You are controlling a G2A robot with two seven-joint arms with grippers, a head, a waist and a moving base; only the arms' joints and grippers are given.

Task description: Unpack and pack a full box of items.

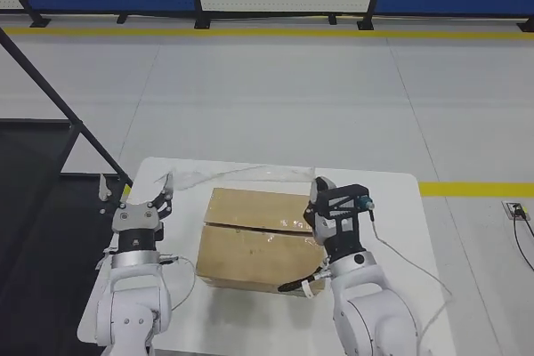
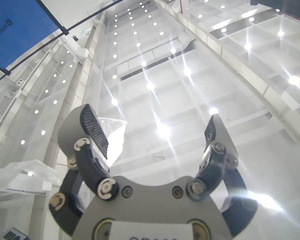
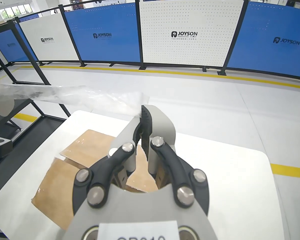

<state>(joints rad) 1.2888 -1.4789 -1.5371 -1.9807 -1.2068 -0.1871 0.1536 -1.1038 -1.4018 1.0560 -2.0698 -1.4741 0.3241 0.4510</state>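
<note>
Right gripper (image 3: 143, 116) pinched on clear film (image 3: 72, 93) over closed box (image 1: 249, 240). Left gripper (image 2: 151, 116) spread wide beside box.

There is one brown rectangular cardboard box (image 1: 249, 238), and its top shows two closed flaps (image 1: 254, 209). There is one white rectangular table (image 1: 387, 200). One long, crinkled sheet of clear plastic film (image 3: 72, 93) is in view. There are two grey metal grippers, a left gripper (image 2: 152, 126) and a right gripper (image 3: 143, 116), each with two black-padded fingers (image 2: 93, 128).
</note>
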